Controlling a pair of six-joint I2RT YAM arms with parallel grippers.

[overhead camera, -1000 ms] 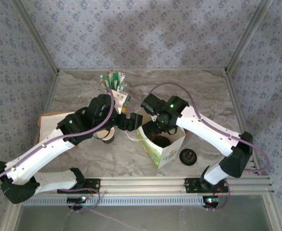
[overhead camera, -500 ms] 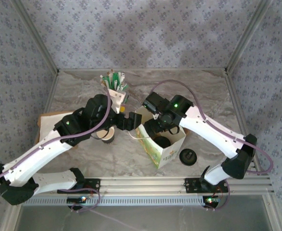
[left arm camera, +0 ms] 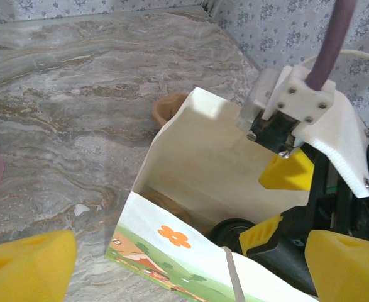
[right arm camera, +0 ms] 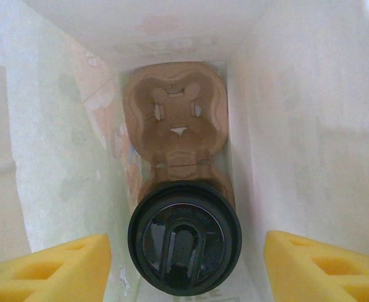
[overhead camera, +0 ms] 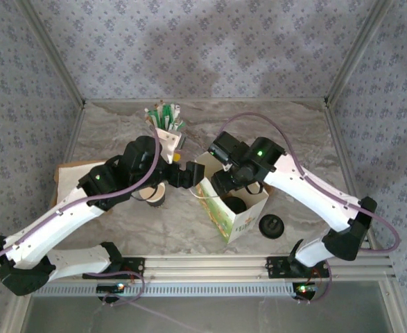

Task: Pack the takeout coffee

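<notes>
Sight down the right wrist gives the inside of the white bag: the takeout coffee is stood on the bag's floor, black lid upward, seated in the near pocket of a brown cardboard carrier whose other pocket lies toward the back wall. The right gripper is held spread, one yellow fingertip on each side of the lid; a strip of bag is seen between each pad and the lid's rim, and nothing is pinched. The paper walls are close beside both fingers, so little sideways room is left. From the left wrist the bag's outside is given instead: a printed front wall with an orange flower, the open rim, and the right gripper reaching down past that rim, with part of the lid glimpsed under it. The left gripper is spread wide, its yellow pads at the two lower corners, and the bag's near corner is framed between them; contact cannot be made out. A brown round rim is seen just behind the bag. From above the layout is supplied: the bag is placed near the table's middle, a loose black lid just to its right and apart from it, an open cup under the left arm, a holder of sticks toward the far edge, and bare marble beyond the right arm.
</notes>
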